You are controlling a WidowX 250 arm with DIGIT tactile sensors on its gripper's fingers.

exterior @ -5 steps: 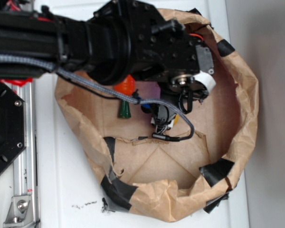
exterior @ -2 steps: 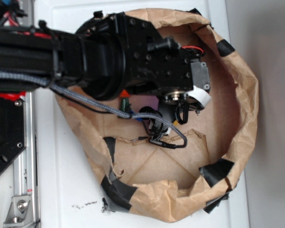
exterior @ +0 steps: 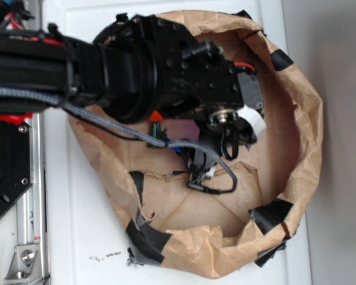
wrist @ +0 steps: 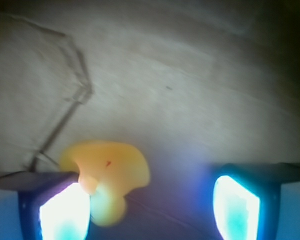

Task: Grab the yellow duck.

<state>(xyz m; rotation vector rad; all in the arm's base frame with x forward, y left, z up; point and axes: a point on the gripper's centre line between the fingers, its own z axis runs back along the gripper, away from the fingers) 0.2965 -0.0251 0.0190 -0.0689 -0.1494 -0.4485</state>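
In the wrist view the yellow duck (wrist: 107, 172) lies on the brown paper floor, small, rounded and blurred. It sits between my fingers, up against the glowing left pad (wrist: 65, 212), with a wide gap to the right pad (wrist: 237, 207). My gripper (wrist: 150, 207) is open around it. In the exterior view the black arm reaches into the paper bowl (exterior: 302, 119), and the gripper (exterior: 202, 163) points down at its floor. The duck is hidden under the arm there.
A toy carrot shows only as an orange sliver (exterior: 157, 115) and a green stem (exterior: 156, 129) under the arm, next to a purple patch (exterior: 184, 127). Crumpled paper walls with black tape (exterior: 273, 211) ring the bowl. A grey cable (exterior: 216, 178) loops below the wrist.
The arm has moved over the carrot, hiding most of it. The gripper and its cable loop have shifted slightly toward the bowl's front.
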